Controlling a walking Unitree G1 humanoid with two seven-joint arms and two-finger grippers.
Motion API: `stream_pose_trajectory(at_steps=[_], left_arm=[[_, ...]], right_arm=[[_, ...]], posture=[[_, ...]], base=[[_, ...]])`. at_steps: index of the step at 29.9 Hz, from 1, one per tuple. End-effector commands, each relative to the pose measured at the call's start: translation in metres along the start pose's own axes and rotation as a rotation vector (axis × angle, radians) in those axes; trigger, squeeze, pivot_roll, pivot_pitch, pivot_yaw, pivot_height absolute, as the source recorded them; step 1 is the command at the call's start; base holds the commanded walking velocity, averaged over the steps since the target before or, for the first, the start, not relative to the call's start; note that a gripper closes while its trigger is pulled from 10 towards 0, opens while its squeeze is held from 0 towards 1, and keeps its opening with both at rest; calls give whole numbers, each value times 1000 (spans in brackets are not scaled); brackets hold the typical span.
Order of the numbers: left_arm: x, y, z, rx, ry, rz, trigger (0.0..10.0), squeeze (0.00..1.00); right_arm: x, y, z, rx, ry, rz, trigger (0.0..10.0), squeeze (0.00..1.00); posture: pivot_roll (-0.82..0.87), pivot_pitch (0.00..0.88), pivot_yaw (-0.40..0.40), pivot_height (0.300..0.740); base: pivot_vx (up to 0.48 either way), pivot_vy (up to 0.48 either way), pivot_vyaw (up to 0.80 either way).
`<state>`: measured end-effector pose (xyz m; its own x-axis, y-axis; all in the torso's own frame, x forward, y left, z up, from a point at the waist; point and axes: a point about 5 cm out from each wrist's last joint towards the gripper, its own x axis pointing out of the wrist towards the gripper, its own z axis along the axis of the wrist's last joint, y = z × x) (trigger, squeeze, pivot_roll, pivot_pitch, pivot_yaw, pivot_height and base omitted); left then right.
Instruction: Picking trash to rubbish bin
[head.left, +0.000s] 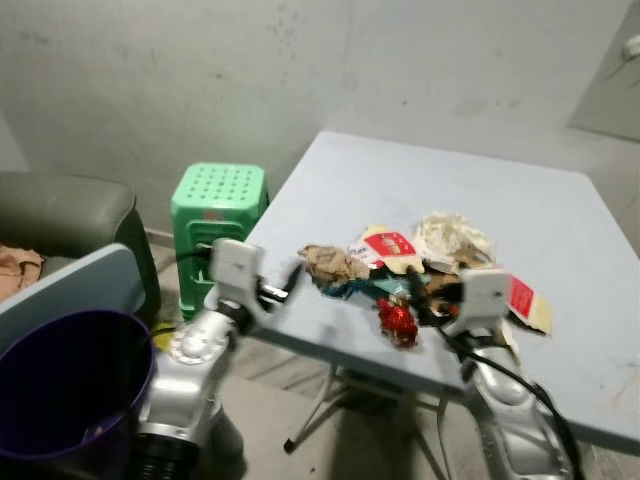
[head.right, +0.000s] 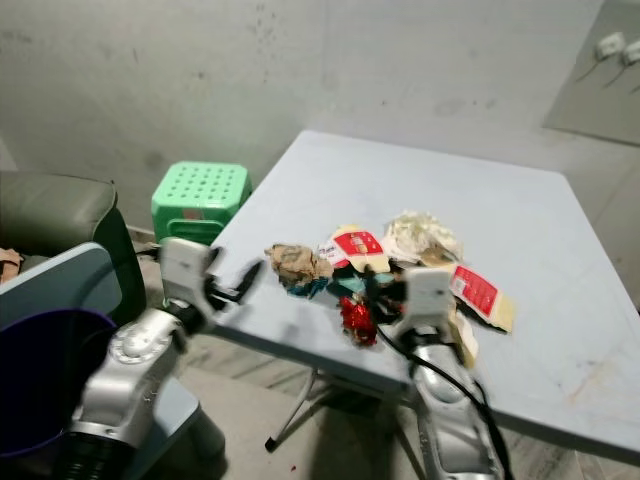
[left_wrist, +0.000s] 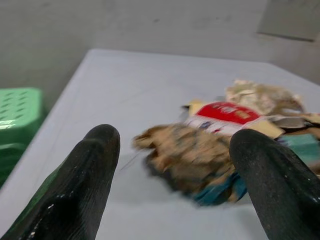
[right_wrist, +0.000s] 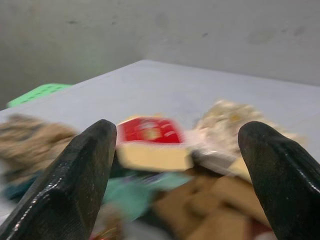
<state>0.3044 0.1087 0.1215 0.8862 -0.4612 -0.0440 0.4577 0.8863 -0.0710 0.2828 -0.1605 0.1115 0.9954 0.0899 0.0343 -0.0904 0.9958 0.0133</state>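
Heap of trash (head.left: 420, 268) near the front edge of the grey table (head.left: 560, 210) — crumpled brown paper (head.left: 332, 263), a red-and-cream packet (head.left: 388, 246), a shiny red wrapper (head.left: 397, 318), a pale wad. Probably light, soft, crushable; foil likely slippery. Best pinched at the paper's bulk, not at flat packets. Left gripper (left_wrist: 175, 165) spread wide, empty, aimed at the paper. Right gripper (right_wrist: 175, 165) also spread, empty, over the heap. Purple bin (head.left: 70, 385) low at the left, beside a green stool (head.left: 220, 205).
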Motion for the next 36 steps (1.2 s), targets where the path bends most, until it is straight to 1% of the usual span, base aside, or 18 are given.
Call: stream_pose_trajectory(at_steps=[1, 3, 7, 12, 14, 18, 23, 24, 26, 28, 30, 32, 33, 36], left_arm=[[-3, 8, 6, 33, -9, 10, 10000, 0], [-3, 5, 5, 52, -2, -26, 10000, 0], [0, 3, 4, 44, 15, -69, 10000, 0], [4, 4, 4, -16, 24, -77, 10000, 0], [9, 4, 4, -45, 22, -84, 10000, 0], [14, 3, 4, -63, 20, -88, 10000, 0], [26, 8, 7, -104, 13, -61, 10000, 0], [27, 9, 8, -107, 11, -53, 10000, 0], [31, 14, 11, -124, 3, -19, 10000, 0], [33, 16, 13, -135, -1, -4, 10000, 0], [35, 22, 15, -156, -8, 23, 10000, 0], [35, 24, 16, -171, -12, 30, 10000, 0], [36, 28, 17, -182, -18, 43, 10000, 0], [37, 34, 17, -203, -16, 71, 10000, 0]], right_arm=[[3, 9, 5, 14, -20, 25, 10000, 0], [3, 11, 4, 17, -16, 33, 10000, 0], [2, 13, 5, 18, -15, 50, 10000, 0], [1, 13, 6, 20, -19, 51, 10000, 0], [0, 13, 6, 26, -21, 52, 10000, 0], [-1, 15, 6, 26, -21, 60, 10000, 0], [1, 14, 9, 26, -25, 68, 10000, 0], [1, 14, 9, 25, -24, 77, 10000, 0], [1, 16, 10, -5, -14, 119, 10000, 0], [-1, 17, 11, 9, -13, 143, 10000, 0], [-5, 17, 11, 21, -1, 181, 10000, 0], [-7, 17, 11, 26, 1, 192, 10000, 0], [-10, 18, 10, 14, 10, 206, 10000, 0], [-17, 20, 8, 15, 26, 230, 10000, 0]], posture=[[-1, 0, -64, 740], [-1, 0, -65, 740], [-4, 0, -65, 740], [-15, 0, -62, 740], [-18, 0, -62, 740], [-19, 0, -66, 740], [-22, 0, -68, 740], [-24, 0, -68, 740], [-26, 0, -69, 740], [-28, 0, -69, 740], [-34, 0, -71, 740], [-35, 0, -72, 740], [-37, 0, -72, 740], [-48, 0, -74, 740]], base=[[0, 0, 0], [0, 0, 0], [0, 0, 0], [0, 0, 0], [0, 0, 0], [0, 0, 0], [0, 0, 0], [0, 0, 0], [0, 0, 0], [0, 0, 0], [0, 0, 0], [0, 0, 0], [0, 0, 0], [0, 0, 0]])
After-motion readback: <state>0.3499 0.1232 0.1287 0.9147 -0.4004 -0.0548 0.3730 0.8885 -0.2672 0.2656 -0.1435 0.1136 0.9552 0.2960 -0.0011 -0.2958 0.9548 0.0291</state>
